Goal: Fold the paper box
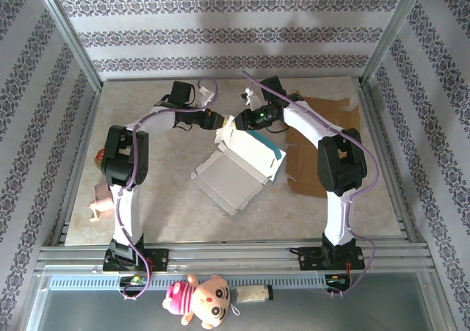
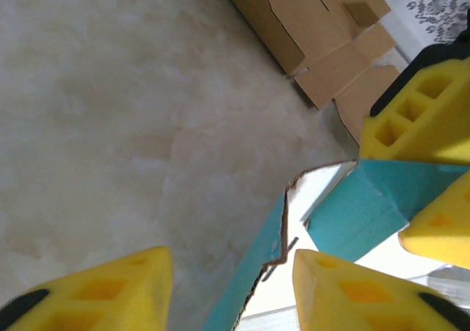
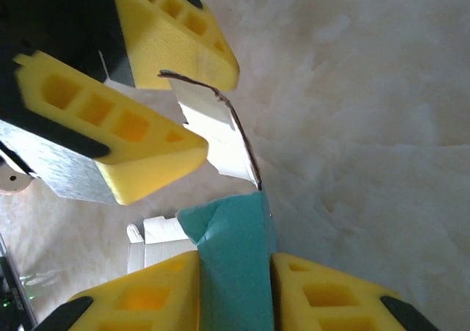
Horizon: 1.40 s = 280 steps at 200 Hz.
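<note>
1. Counter (image 1: 147, 213): pale, marbled, carrying the cardboard, the box and the pink toy.
2. Brown cardboard (image 1: 330, 114): flattened sheet at the far right of the counter, partly under the right arm, apart from the work.
3. Paper box (image 1: 235, 171): white inside, teal outside. It lay mid-counter between the two arms, opened out, with its interior facing up. The near panels lay low and loose. The far end was lifted toward the end effectors.
4. Right end effector (image 3: 235, 261): at the box's far end, fingers drawn narrow on a teal flap (image 3: 231, 235) that filled the gap between them. It appeared to be held.
5. Left end effector (image 2: 231, 261): facing the right one, fingers moderately apart, astride the torn-looking edge of a white flap (image 3: 213, 129). That edge sat close to one finger and was not pinched.
6. Plush toy (image 1: 202, 299) at the near rail and pink toy (image 1: 99, 202) at the left edge: both off the work area.

Progress, by judgement: early. One end flap was being raised. No wall looked locked, no corner was tucked, and nothing was closed over. Most of the folding remained.
</note>
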Tool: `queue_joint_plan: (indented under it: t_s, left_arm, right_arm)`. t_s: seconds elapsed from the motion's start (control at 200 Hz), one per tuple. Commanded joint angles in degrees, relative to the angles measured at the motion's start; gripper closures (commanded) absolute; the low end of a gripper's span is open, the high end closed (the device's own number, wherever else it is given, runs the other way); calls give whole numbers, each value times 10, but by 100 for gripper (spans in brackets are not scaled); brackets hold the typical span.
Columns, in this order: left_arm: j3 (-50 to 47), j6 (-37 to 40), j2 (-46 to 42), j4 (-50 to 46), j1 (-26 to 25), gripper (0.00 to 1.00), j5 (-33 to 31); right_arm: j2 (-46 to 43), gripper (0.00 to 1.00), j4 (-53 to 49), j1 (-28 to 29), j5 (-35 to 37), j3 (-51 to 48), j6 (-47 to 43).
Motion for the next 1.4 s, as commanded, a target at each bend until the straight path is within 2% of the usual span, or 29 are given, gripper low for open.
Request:
queue_joint_plan:
  t_s: [0.0, 0.145, 0.245, 0.3, 0.55, 0.67, 0.72, 0.864, 0.999, 1.114, 1.174, 1.274, 1.394]
  left_arm:
    - [-2, 14, 1, -19, 1, 68, 54]
    - [-25, 31, -7, -14, -4, 85, 63]
    - [-31, 54, -14, -18, -14, 100, 30]
    - [-35, 74, -20, -23, -18, 100, -1]
    - [-81, 157, -69, 18, -30, 100, -73]
    - [-124, 180, -96, 87, -35, 100, -81]
    - [-138, 179, -103, 115, -35, 100, -84]
    - [-136, 192, -109, 110, -36, 100, -83]
    - [-138, 193, -105, 115, -36, 100, -85]
    - [-135, 194, -101, 112, -38, 100, -89]
    - [-136, 196, -102, 114, -38, 100, -90]
    - [-140, 199, -104, 117, -38, 100, -89]
    - [-139, 205, -106, 118, -38, 100, -90]
  right_arm:
    - [-8, 72, -6, 4, 2, 19, -10]
    - [-10, 70, -7, 4, 4, 20, -11]
    - [-14, 68, -9, 5, 4, 23, -16]
    - [-25, 63, -9, 5, 8, 20, -25]
    - [-120, 23, -25, -13, 75, -39, -152]
    - [-136, 15, -48, -50, 24, -50, -135]
    - [-144, 13, -61, -57, 30, -63, -146]
    - [-181, 19, -57, -53, 114, -128, -230]
    - [-175, 21, -88, -34, 103, -126, -304]
    - [-143, 22, -131, -21, 85, -95, -313]
    - [-123, 31, -153, -16, 83, -79, -313]
    - [-99, 52, -166, -15, 86, -65, -306]
    - [-91, 61, -180, -13, 76, -52, -307]
